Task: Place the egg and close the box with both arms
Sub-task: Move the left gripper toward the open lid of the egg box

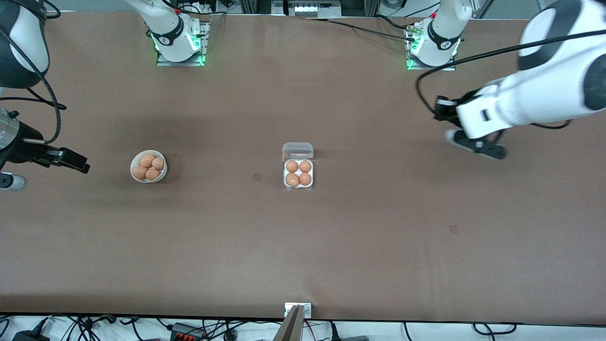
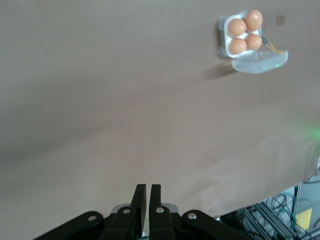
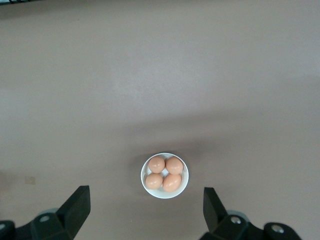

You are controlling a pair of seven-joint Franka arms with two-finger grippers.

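- The box (image 1: 298, 174) sits near the middle of the brown table (image 1: 303, 246), nearer to the front camera than both arm bases.
- All four of its cells are filled: four tan-orange eggs (image 1: 298, 173) lie two by two in the whitish base, each touching its neighbours or just beside them.
- Any one egg (image 2: 237, 27) looks the same as the others, so which was placed last cannot be told.
- The clear lid (image 1: 298, 151) is open, folded back from the base on the edge toward the arm bases; in the left wrist view it (image 2: 260, 62) tilts away from the eggs and leaves them uncovered.
- A round white bowl (image 1: 148, 166) stands toward the right arm's end of the table, well apart from the box and about as near to the front camera as it.
- The bowl holds four more eggs (image 1: 149, 167) bunched together; the right wrist view looks straight down on them (image 3: 164, 173).
- The right gripper (image 3: 145, 210) hangs in the air near the bowl, at the right arm's end of the table; its two black fingers (image 3: 77, 206) stand wide apart with nothing between them.
- The right arm waits there.
- The left gripper (image 2: 145, 200) is up over bare table toward the left arm's end, well apart from the box; its fingers (image 2: 138, 199) are pressed almost together, only a thin slit between them, and they hold nothing.
- The left arm (image 1: 535, 94) reaches out from its base (image 1: 433, 45) at the top of the front view.
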